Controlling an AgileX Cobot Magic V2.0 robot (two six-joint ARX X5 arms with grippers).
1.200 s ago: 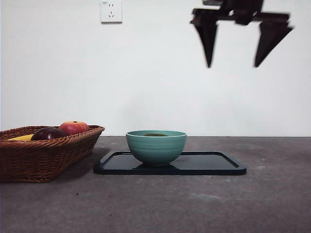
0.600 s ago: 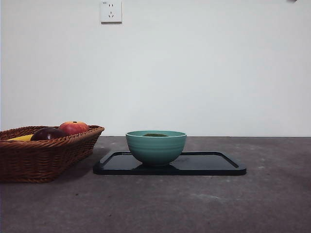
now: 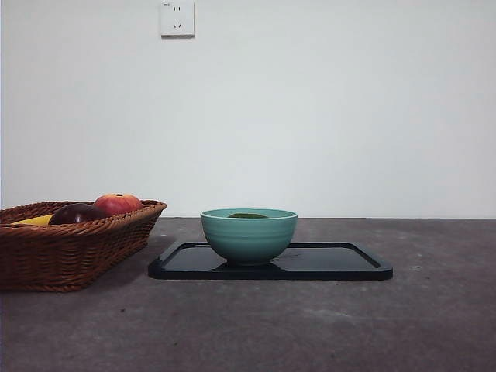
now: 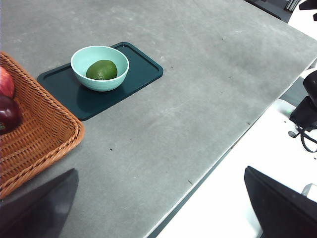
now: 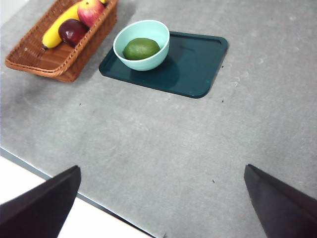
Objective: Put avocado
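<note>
The fingers of both grippers stand wide apart and hold nothing: the left gripper (image 4: 158, 208) and the right gripper (image 5: 161, 203) hang high above the surface (image 5: 163, 134), well away from the bowl (image 5: 141, 44). The avocado (image 5: 141, 48) lies inside that pale green bowl, only its top showing over the rim in the front view. The bowl sits on the dark tray (image 5: 193, 64), toward the end nearest the wicker basket (image 5: 59, 54). In the basket, beside the bowl, lie an apple (image 5: 90, 10), a dark purple fruit (image 5: 73, 30) and a banana (image 5: 57, 29). Judging by this, the placing looks done; nothing more seems called for beyond keeping both arms clear.
</note>
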